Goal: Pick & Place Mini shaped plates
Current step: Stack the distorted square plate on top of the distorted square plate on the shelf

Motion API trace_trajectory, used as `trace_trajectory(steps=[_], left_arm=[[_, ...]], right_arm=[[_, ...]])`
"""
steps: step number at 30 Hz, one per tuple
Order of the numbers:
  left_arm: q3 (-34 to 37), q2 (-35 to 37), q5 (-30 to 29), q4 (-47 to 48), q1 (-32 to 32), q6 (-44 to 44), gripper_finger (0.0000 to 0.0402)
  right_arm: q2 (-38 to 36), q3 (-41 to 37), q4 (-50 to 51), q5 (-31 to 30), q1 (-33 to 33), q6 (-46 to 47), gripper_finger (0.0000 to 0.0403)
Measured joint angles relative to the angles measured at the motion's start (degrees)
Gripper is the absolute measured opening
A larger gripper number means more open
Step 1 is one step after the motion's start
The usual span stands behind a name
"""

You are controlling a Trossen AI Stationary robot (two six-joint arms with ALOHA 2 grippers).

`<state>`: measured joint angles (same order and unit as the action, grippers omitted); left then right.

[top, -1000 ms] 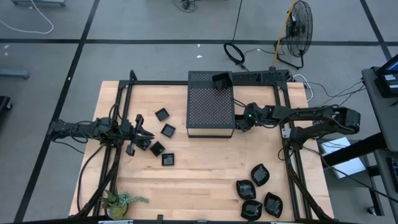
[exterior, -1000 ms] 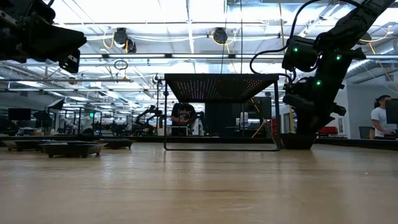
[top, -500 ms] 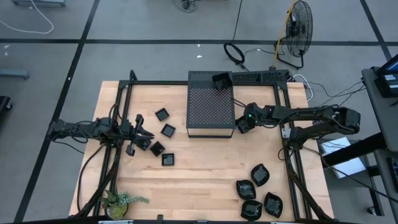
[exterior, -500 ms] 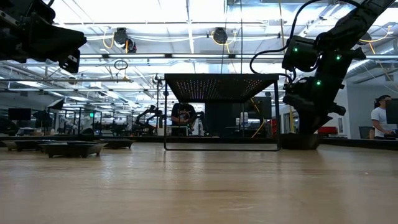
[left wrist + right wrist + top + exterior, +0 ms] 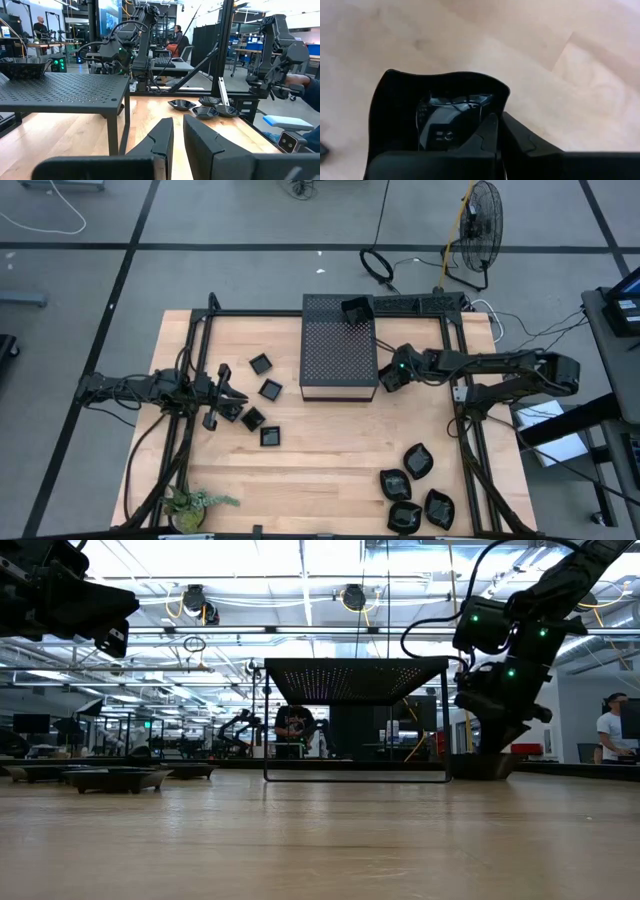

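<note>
My right gripper (image 5: 390, 380) is beside the right edge of the black perforated box (image 5: 338, 350), shut on a small black dish (image 5: 420, 110) low over the wood; the dish also shows in the low view (image 5: 484, 766). My left gripper (image 5: 228, 395) hovers slightly open and empty at the table's left, among several square dishes (image 5: 270, 389) that lie flat on the table. Several leaf-shaped dishes (image 5: 418, 461) lie at the near right. One dish (image 5: 356, 310) sits on the box's far right corner. My right gripper pinches one side wall of the dish (image 5: 503, 102) between its two fingers, one finger (image 5: 487, 132) inside the hollow and the other (image 5: 522, 140) outside. The fingers point down. The dish stays level, open side up, at or just above the table; which, I cannot tell.
A small green plant (image 5: 190, 502) stands at the near left corner. A black metal frame (image 5: 300, 313) runs round the table. The box stands on legs with open space beneath it (image 5: 355, 730). Bare wood (image 5: 330, 450) lies in the near middle.
My right gripper has closed on the dish beside the box.
</note>
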<state>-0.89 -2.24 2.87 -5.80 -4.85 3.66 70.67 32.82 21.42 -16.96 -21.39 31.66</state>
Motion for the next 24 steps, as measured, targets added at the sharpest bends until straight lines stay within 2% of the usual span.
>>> trace_trajectory(steps=[13, 18, 22, 24], left_arm=[[0.0, 0.02, 0.01, 0.0, 0.0, 0.0, 0.0047], [0.02, 0.0, -0.01, 0.0, 0.01, 0.0, 0.0047], [0.0, 0.0, -0.01, 0.0, 0.0, 0.0, 0.0047], [0.0, 0.01, 0.01, 0.0, 0.0, 0.0, 0.0047]], right_arm=[[-9.07, 0.02, -6.29, -20.5, -2.22, -5.65, 0.0001], [-10.68, 0.0, -20.16, -22.16, -3.23, -13.0, 0.0001], [-10.94, 0.03, -35.53, -23.29, -4.66, -23.45, 0.0001], [-10.94, 0.46, -39.73, -25.45, -5.81, -28.12, 0.0001]])
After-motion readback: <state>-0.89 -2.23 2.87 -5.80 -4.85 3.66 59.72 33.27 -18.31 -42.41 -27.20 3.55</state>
